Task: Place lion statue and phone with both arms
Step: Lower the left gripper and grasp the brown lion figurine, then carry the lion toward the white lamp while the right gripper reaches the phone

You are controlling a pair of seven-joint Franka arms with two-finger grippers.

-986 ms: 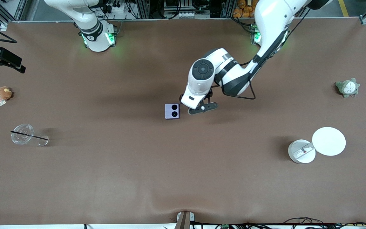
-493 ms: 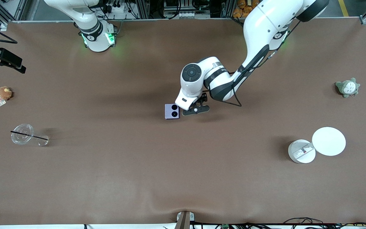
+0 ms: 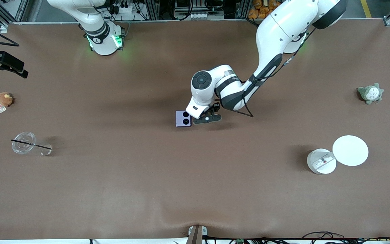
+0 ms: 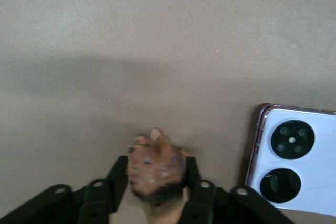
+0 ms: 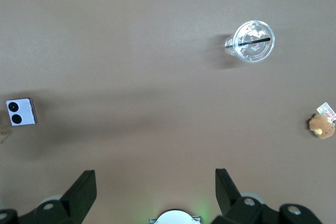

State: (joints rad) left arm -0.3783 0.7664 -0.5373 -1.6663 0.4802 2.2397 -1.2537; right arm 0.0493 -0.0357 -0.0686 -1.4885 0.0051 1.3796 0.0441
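Observation:
My left gripper [image 3: 207, 118] is low over the middle of the table, right beside the phone [image 3: 183, 118], toward the left arm's end of the table from it. It is closing on the lion statue [image 4: 156, 167], a small reddish-brown figure between the black fingers [image 4: 118, 174]. I cannot tell whether the statue touches the table. The phone is flat, pale lavender, with two black camera circles; it also shows in the left wrist view [image 4: 294, 169] and the right wrist view [image 5: 21, 112]. My right gripper [image 5: 155, 174] is open and empty, high above its base.
A clear cup with a black straw [image 3: 23, 143] and a brown plush with a tag [image 3: 4, 99] lie toward the right arm's end. A grey-white plush [image 3: 370, 93] and two white discs [image 3: 350, 150] [image 3: 321, 161] lie toward the left arm's end.
My left gripper has come down right beside the phone and is now closing on the lion statue. The right arm and the phone have not moved.

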